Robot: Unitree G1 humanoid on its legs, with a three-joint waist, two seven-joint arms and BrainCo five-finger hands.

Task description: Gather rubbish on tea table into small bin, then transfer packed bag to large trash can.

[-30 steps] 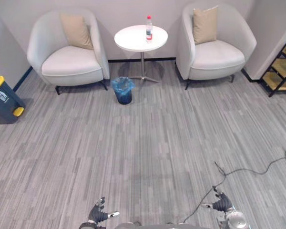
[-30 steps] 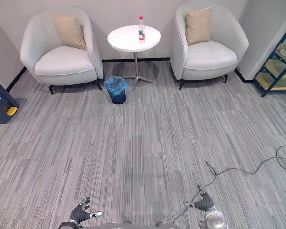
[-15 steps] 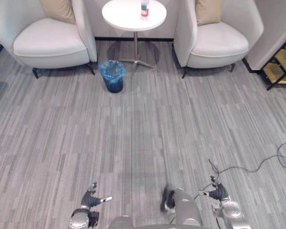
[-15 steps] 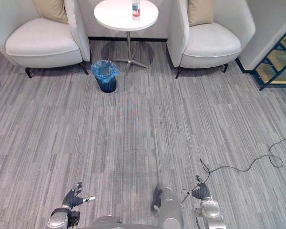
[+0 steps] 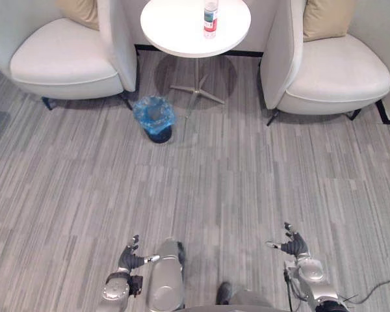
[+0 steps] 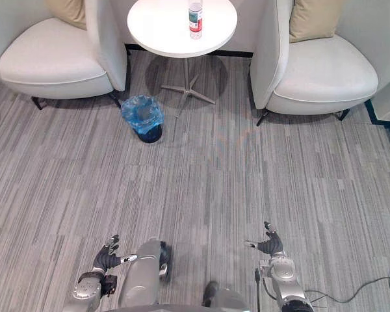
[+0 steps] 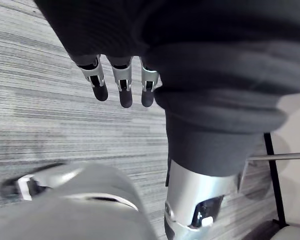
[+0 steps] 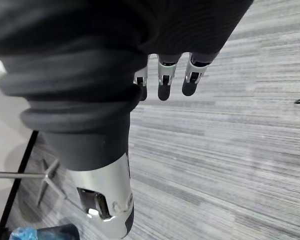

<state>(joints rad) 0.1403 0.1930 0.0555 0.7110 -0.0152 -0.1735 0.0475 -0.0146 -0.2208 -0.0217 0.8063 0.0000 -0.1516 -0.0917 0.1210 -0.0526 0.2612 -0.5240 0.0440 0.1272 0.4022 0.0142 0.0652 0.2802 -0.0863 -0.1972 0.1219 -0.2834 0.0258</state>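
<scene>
So the bottle (image 5: 210, 17), the 1 bit of rubbish I can make out, stands upright (long axis vertical) a bit right of the middle of the round white desk (image 5: 175, 26) btw 2 pale armchairs (image 5: 65, 62). It's well ahead of both hands & roughly centred btw them, so neither is clearly nearer. The left hand (image 5: 131, 259) & right hand (image 5: 292, 247) hang low over the floor (image 5: 234, 169), fingers (image 7: 121, 87) straight & apart, holding nothing. The small bin (image 5: 154, 117) w/ blue bag sits just beside the desk's foot on the left side, so my guess: close in 1st, then a side grasp, prob. w/ the right.
</scene>
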